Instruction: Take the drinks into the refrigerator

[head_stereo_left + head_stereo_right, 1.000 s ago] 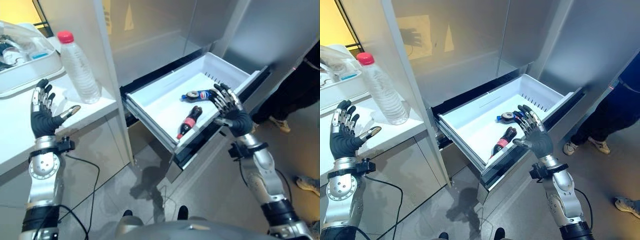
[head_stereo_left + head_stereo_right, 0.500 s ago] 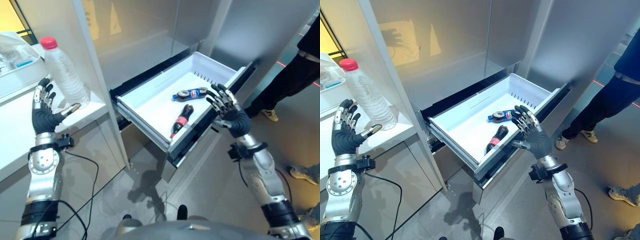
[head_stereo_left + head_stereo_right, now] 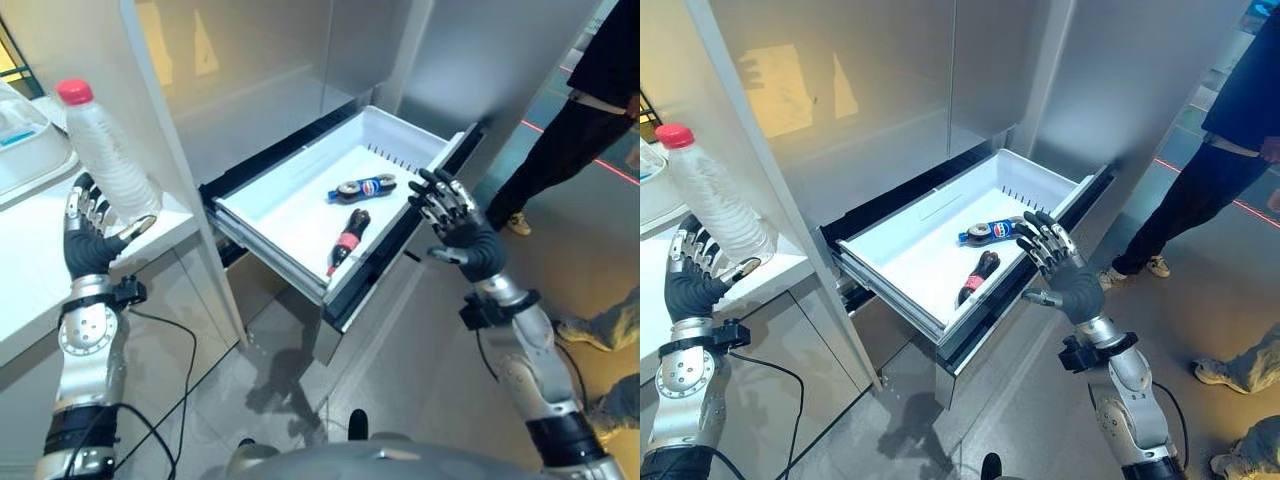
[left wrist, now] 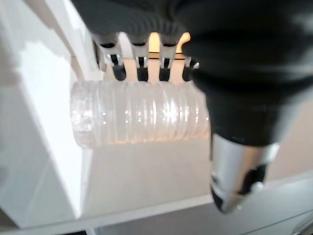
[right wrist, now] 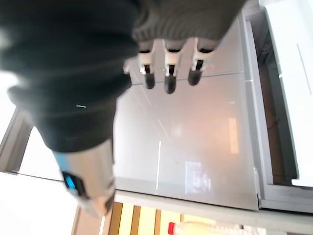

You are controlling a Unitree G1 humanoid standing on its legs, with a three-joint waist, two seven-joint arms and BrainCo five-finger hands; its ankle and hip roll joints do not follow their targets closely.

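- The right hand (image 3: 462,232) has pulled back from the drawer (image 3: 290,205): 1 s ago its spread fingers were over the front rim beside the 2 small bottles, and now it hangs right of centre in the frame, just off the drawer's front corner, fingers straight and holding nothing.
- The whole picture has also slid, so the camera has turned; the drawer and its contents have not moved.
- 2 drinks already lie in the white drawer at mid-frame: the blue-labelled bottle (image 3: 362,187) toward the back and the red-labelled bottle (image 3: 347,240) nearer the front rim, close together but apart.
- The left hand (image 3: 88,240), at the left edge of the frame, is open, fingers upright and thumb out, just beside the foot of the water bottle (image 3: 103,150), without gripping it. Its wrist view shows the ribbed clear body right past the fingertips (image 4: 143,72).
- That red-capped water bottle stands upright on the white counter (image 3: 35,270) in the upper left, well apart from the drawer.
- My reading: the right hand's part is finished for these 2, and the water bottle is the last drink to fetch.
- A person's legs (image 3: 535,170) stand at the upper right.
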